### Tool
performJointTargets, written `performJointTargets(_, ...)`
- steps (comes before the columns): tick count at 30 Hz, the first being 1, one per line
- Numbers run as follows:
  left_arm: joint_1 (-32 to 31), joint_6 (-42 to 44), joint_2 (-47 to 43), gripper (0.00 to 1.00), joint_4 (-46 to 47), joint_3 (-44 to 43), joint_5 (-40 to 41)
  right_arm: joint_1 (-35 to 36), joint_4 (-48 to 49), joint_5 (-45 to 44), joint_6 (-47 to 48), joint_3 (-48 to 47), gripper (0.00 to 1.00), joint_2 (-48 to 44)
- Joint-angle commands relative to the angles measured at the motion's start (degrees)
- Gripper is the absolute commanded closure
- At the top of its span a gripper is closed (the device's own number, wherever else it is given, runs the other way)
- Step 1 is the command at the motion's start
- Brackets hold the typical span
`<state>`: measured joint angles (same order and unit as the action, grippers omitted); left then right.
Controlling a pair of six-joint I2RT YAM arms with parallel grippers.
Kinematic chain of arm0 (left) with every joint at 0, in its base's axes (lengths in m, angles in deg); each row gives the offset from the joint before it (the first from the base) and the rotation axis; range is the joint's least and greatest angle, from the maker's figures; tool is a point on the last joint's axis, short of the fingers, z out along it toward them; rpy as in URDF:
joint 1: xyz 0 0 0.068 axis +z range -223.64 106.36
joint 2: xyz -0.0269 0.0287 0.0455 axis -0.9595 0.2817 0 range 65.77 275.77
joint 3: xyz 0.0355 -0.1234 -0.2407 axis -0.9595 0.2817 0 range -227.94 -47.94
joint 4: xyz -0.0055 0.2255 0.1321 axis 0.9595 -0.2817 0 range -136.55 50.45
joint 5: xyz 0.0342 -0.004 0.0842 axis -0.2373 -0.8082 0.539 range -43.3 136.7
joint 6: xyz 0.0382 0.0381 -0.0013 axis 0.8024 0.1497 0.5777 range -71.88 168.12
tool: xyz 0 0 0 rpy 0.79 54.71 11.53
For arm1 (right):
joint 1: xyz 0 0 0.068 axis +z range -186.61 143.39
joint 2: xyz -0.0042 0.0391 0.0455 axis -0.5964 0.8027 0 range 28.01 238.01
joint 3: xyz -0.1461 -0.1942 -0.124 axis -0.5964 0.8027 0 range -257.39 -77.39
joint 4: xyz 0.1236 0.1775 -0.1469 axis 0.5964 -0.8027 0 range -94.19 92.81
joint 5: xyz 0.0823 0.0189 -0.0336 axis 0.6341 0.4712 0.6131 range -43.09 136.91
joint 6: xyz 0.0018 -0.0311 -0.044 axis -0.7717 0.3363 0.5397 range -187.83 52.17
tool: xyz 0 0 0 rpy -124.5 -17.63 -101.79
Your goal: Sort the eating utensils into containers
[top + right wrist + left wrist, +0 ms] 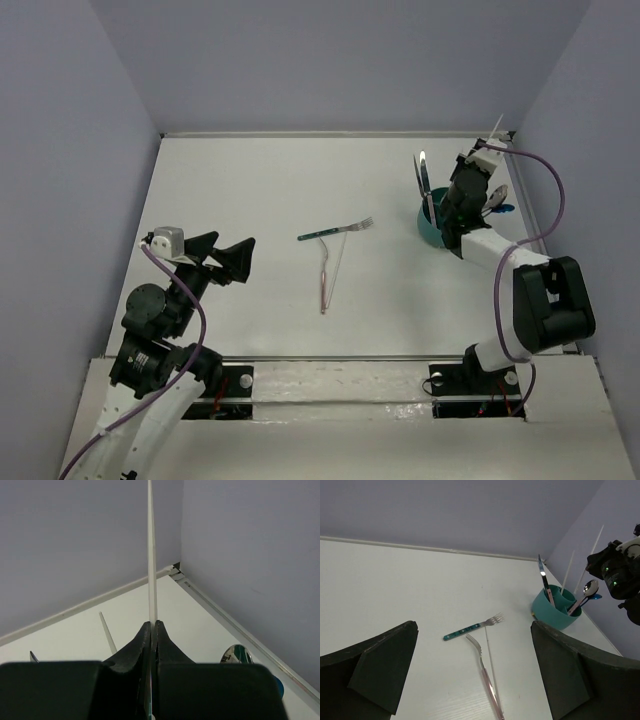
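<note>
Right gripper (151,630) pinched shut on a white chopstick (150,555); in the wrist view the stick runs up toward 12 o'clock, and most of its visible length stands above the pads. I judge it light, stiff, smooth and very thin, so it may pivot or slide in a two-pad pinch, and I would lower it slowly. Right arm folded at the 2 o'clock corner of the table (250,190), wrist hanging by the teal cup (550,614); I cannot tell if it is squarely over the opening. Cup already holds a silver blade-like piece (543,577), a silver spoon (589,587), a blue spoon (595,597) and another white stick (567,570). Loose near table centre: teal-handled fork (335,231), pink fork (324,275), thin pale stick (338,262) just beside the pink one. All lie flat and low; I reckon mid-handle, across the narrow width, is the place to take them. Left gripper (228,252) at 9 o'clock, jaws spread wide, empty, pointing toward 3 o'clock, well apart from the loose pieces
</note>
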<state>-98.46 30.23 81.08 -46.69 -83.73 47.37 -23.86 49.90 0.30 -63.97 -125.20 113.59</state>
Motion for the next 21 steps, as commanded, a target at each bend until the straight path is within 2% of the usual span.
performJointTargets(1, -0.4, 0.8, 0.8, 0.01, 2.7, -1.7, -0.3, -0.4, 11.3, -2.7, 4.8, 0.6, 1.0, 3.3)
performJointTargets(12, -0.4, 0.8, 1.0, 0.01, 2.5, -1.7, -0.4, -0.4, 15.3, -1.3, 1.4, 6.5, 1.0, 6.6)
performJointTargets(14, -0.4, 0.8, 0.9, 0.01, 2.5, -1.7, -0.4, -0.4, 14.9, 0.5, 0.2, 7.5, 0.96, 5.4)
performJointTargets(17, -0.4, 0.7, 0.9, 0.01, 2.7, -1.7, -0.4, 0.3, 12.2, 2.1, -1.0, 8.2, 0.79, 3.0)
performJointTargets(21, -0.4, 0.6, 0.8, 0.01, 2.5, -1.6, -0.4, 0.8, 5.8, 3.4, -3.1, 7.9, 0.45, 0.6)
